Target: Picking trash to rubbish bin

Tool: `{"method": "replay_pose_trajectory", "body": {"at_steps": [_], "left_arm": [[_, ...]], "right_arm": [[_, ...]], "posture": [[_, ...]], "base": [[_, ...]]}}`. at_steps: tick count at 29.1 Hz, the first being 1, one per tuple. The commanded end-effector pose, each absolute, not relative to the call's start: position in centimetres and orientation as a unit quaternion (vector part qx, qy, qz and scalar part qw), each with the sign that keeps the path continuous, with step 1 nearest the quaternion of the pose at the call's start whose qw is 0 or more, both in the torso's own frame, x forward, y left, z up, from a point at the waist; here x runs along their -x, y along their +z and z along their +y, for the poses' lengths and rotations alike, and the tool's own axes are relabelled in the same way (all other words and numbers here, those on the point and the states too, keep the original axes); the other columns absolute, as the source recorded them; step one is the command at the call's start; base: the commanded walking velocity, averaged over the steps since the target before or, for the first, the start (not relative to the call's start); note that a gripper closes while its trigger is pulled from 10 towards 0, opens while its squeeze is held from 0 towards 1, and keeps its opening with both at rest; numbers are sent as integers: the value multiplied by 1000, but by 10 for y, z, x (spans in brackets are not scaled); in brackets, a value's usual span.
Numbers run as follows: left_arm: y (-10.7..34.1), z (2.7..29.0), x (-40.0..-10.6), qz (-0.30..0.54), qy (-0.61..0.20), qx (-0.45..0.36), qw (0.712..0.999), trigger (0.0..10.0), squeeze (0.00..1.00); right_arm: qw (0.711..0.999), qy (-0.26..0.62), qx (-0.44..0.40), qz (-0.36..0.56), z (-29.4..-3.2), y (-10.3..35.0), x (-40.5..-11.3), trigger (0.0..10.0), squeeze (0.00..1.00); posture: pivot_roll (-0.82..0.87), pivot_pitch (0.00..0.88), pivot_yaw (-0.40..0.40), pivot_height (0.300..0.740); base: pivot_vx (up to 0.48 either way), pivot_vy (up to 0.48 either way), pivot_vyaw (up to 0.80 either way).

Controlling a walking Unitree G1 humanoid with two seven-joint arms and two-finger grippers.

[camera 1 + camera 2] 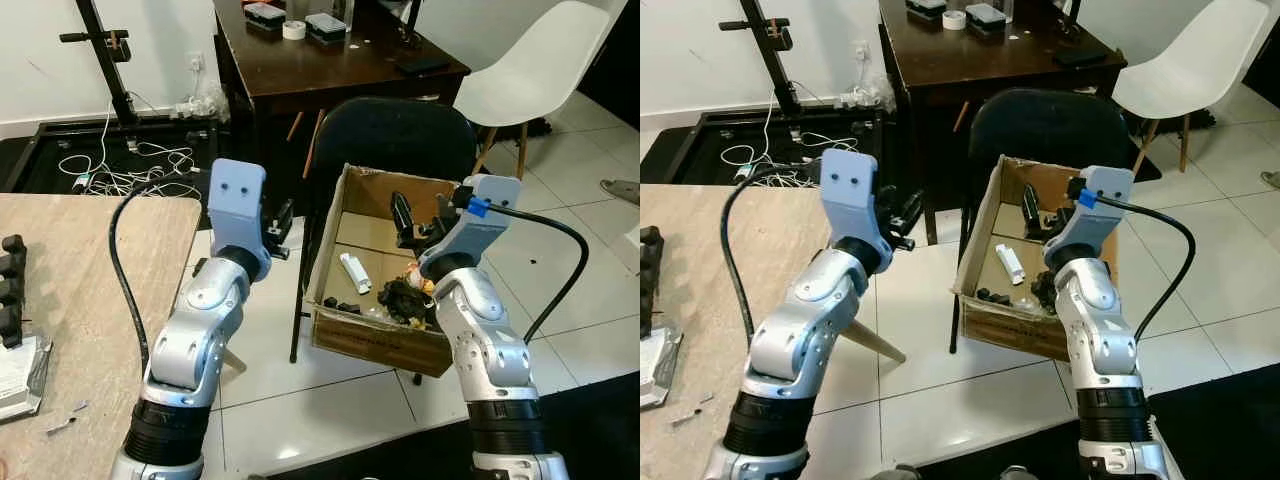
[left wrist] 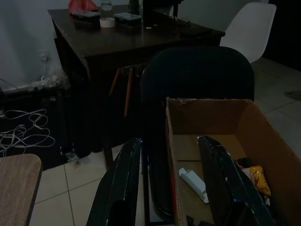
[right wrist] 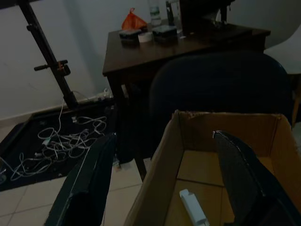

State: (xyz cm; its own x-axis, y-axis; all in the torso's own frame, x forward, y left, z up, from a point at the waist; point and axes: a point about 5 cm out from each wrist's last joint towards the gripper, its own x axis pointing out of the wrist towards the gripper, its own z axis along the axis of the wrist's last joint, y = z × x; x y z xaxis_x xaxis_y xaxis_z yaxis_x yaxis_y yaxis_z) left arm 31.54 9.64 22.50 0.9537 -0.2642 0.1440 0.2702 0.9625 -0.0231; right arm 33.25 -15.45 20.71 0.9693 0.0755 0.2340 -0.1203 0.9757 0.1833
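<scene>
Here the brown cardboard box [image 1: 345, 215] sits on the black chair [image 1: 400, 135] as the bin, already holding trash, and the right pincer [image 3: 164, 179] hangs wide and empty over it, the left pincer [image 2: 169, 183] wide and empty beside it.

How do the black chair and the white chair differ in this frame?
The black chair is dark and stands tucked against the dark wooden desk, right behind the cardboard box; the white chair is pale and stands off to the desk's right side. The black chair's back half hides behind the box, while the white chair's wooden legs show. Only the white chair is unoccupied.
</scene>
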Motion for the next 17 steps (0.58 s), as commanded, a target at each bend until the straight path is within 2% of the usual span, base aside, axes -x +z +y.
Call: {"method": "replay_pose_trajectory", "body": {"at_steps": [1,3,17], "left_arm": [[223,96,-314,-63,-135,24,989,10000,0],[223,96,-314,-61,-136,24,989,10000,0],[223,96,-313,-52,-144,17,988,10000,0]], "right_arm": [[988,50,-98,-107,-153,205,-330,10000,0],[988,50,-99,-106,-152,205,-330,10000,0],[990,47,-105,-88,-150,201,-323,10000,0]], "posture": [[71,116,6,740],[74,122,7,740],[69,137,17,740]], "base": [[0,0,0],[0,0,0],[0,-338,0]]}}
